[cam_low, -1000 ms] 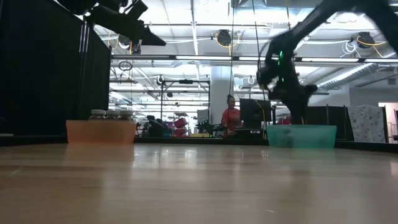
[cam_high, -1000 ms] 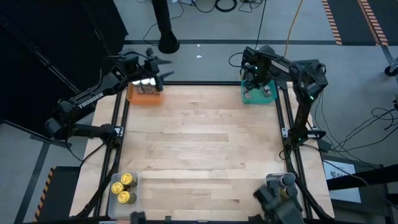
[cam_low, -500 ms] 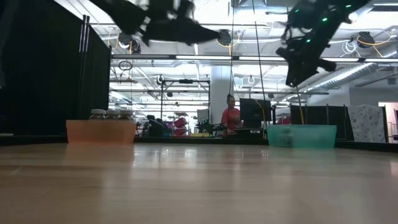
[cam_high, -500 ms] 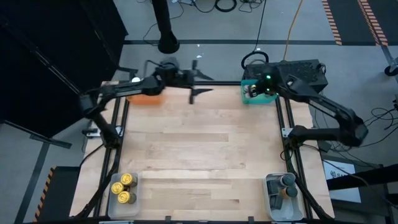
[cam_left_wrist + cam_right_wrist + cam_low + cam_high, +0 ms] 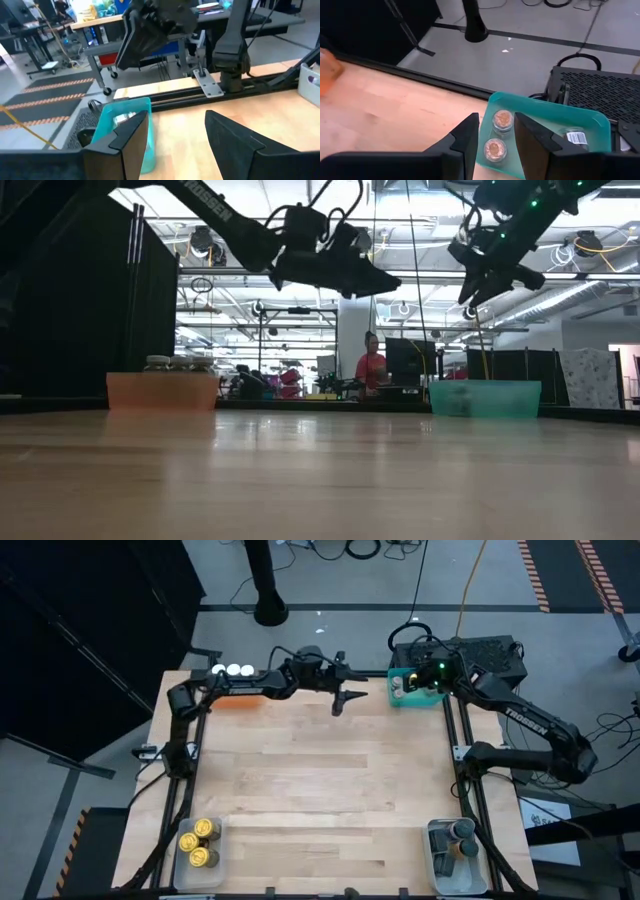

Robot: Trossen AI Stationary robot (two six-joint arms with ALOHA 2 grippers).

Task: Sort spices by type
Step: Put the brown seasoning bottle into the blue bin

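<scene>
An orange tray (image 5: 238, 699) and a teal tray (image 5: 417, 697) sit at the wooden table's (image 5: 320, 790) far corners.

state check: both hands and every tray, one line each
left hand: open, empty, raised over the table's far edge
right hand: open, empty, above the teal tray
teal tray: holds brownish jars
orange tray: white-topped jars in it
clear tray: three gold jars
grey tray: dark jars

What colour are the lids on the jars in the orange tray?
White lids, clearest in the high view; orange tray.
</scene>
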